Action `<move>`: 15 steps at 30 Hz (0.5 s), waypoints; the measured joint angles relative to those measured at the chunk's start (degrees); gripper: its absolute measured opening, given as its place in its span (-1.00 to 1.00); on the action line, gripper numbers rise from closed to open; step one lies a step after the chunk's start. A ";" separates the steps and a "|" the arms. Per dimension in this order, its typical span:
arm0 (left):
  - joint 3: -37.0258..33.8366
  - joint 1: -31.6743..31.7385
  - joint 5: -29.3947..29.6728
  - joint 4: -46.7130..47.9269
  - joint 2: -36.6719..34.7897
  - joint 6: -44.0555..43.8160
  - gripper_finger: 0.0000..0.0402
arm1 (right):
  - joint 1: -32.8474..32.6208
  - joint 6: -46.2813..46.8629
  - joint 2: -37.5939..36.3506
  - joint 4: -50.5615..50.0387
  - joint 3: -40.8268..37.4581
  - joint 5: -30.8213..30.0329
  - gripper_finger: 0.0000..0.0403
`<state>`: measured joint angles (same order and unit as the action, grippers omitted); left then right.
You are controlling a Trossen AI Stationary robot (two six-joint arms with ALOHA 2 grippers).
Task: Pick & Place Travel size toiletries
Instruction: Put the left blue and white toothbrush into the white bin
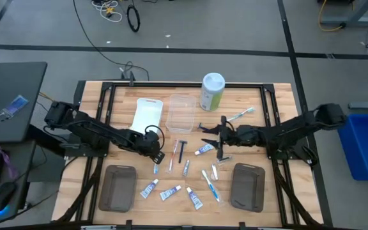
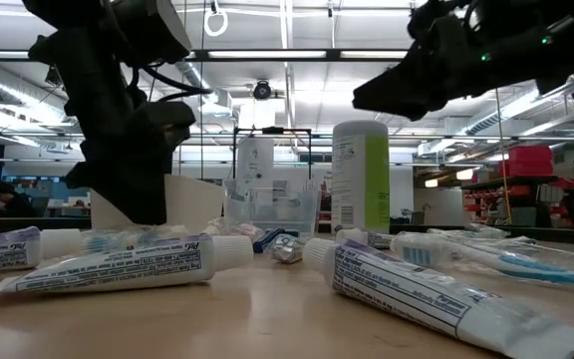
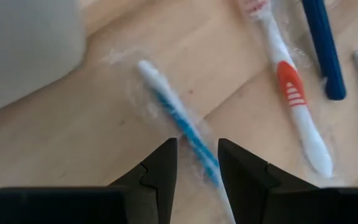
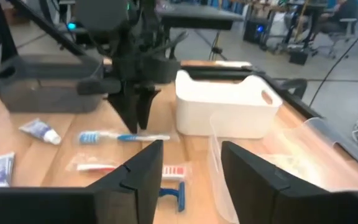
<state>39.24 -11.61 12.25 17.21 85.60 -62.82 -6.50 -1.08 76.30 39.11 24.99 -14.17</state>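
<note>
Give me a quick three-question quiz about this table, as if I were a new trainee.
1. True or false: the green-and-white canister lies on its side.
2. What lies on the table between the fingers of the left gripper? A) a razor B) the blue toothbrush C) a tube
3. Fill in: the table holds ___ grey trays.

Key: 1 false, it stands upright. 2 B. 3 two.
</note>
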 joint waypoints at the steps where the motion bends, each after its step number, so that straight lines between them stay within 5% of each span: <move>1: 0.00 0.03 0.44 -0.52 0.00 0.32 -0.37 | 0.52 -0.02 0.59 0.02 0.14 1.00 -0.08; 15: 0.20 0.18 -2.12 -5.50 5.54 3.72 -0.37 | 4.39 -4.39 1.72 3.43 0.35 4.32 -0.09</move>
<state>39.44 -11.43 10.13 11.71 91.14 -59.10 -2.11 -5.47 78.02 42.54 25.34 -9.85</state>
